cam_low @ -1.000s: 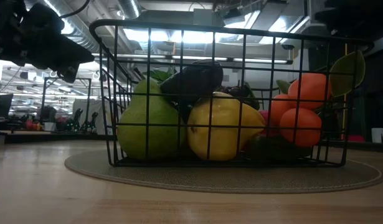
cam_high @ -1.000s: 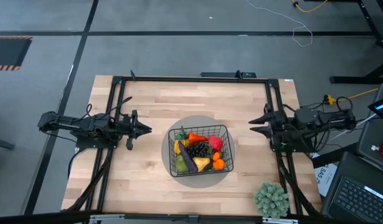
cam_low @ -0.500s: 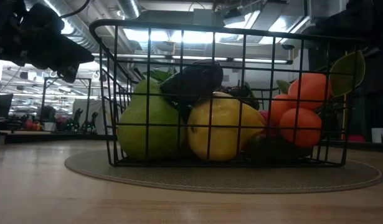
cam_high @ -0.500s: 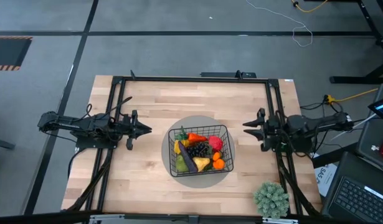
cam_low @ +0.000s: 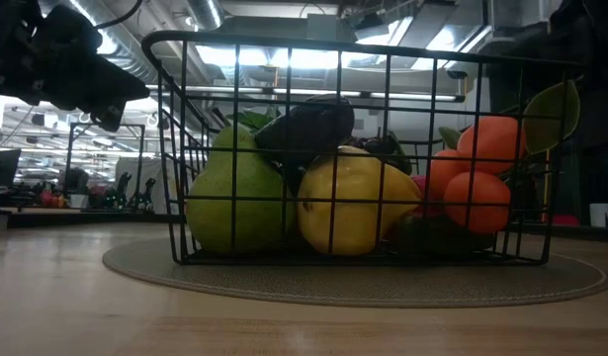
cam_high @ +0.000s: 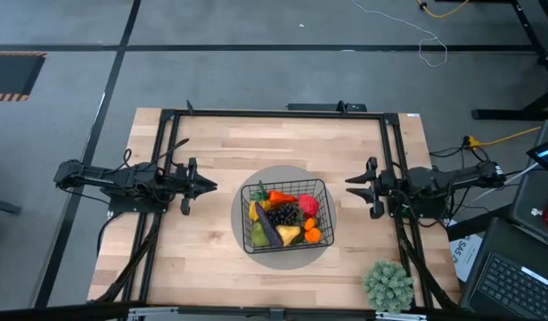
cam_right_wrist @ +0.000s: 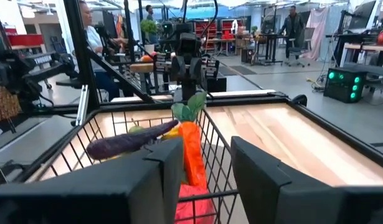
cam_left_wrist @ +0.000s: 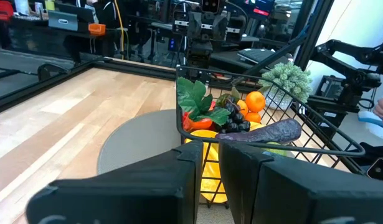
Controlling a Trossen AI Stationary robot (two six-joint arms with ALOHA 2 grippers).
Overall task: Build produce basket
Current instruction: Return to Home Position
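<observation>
Produce heaped in basket; left end effector barely parted, right end effector wider.

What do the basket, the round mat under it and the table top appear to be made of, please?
Basket: thin black rods joined in a grid, probably coated metal wire, slightly glossy. Mat: grey, matte, finely textured, likely woven fabric or felt. Table top: pale wood, visible grain and plank seams, satin finish.

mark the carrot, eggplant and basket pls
carrot (cam_right_wrist: 192,152): right wrist view, middle of the orange body
eggplant (cam_left_wrist: 266,132): left wrist view, middle of the purple body
basket (cam_low: 284,46): low view, front top rim
</observation>
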